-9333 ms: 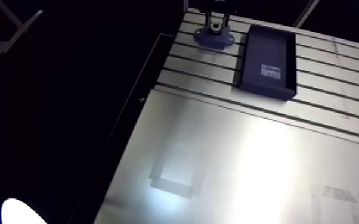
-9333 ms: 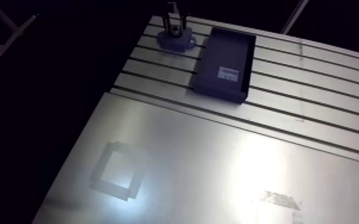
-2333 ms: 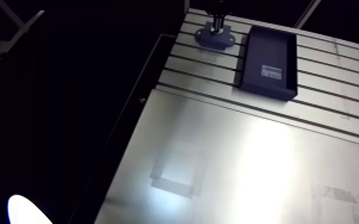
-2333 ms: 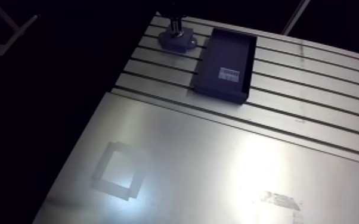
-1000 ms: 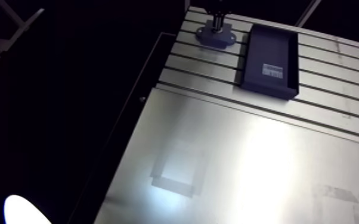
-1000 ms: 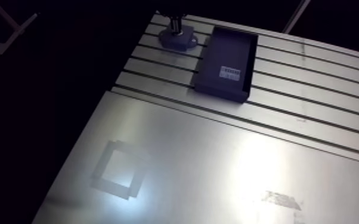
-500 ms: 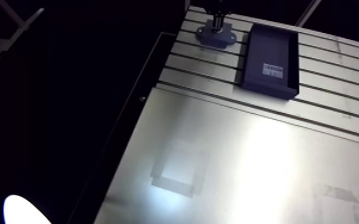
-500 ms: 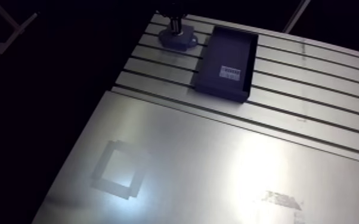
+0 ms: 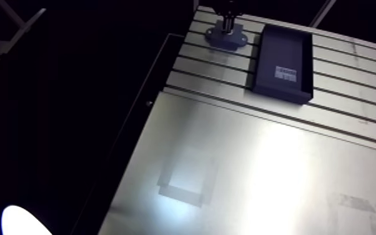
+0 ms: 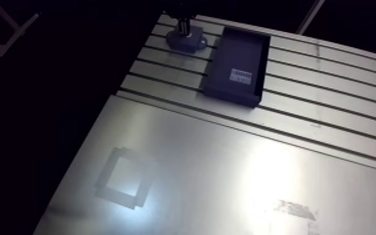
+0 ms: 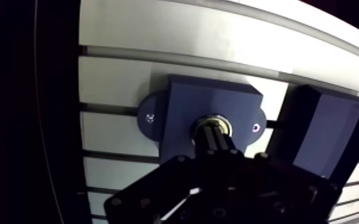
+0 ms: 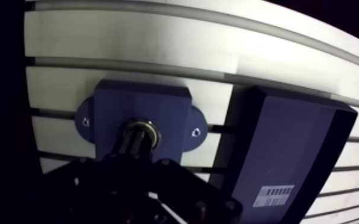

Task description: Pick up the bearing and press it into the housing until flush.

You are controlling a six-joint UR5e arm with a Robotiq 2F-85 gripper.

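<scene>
The dark blue housing (image 11: 176, 113) is a block with two screwed ears, sitting on the slotted table (image 9: 353, 81) near its far left corner. The bearing (image 11: 213, 126) shows as a metallic ring in the housing's centre bore. My gripper (image 11: 215, 140) comes straight down on it, fingers closed together into one dark column whose tips rest on the ring. Whether the bearing sits flush is hidden by the fingertips. In the arm view the gripper (image 9: 228, 24) stands on top of the housing (image 9: 226, 40).
A dark rectangular tray (image 9: 282, 62) with a white barcode label lies right beside the housing, a narrow gap apart. A smooth metal plate (image 9: 259, 175) covers the near part of the table. The table's left edge runs close to the housing.
In the earliest frames the fingers stood apart above the housing; now they are together and pressed on the bearing. Over the last frames nothing has visibly moved.
</scene>
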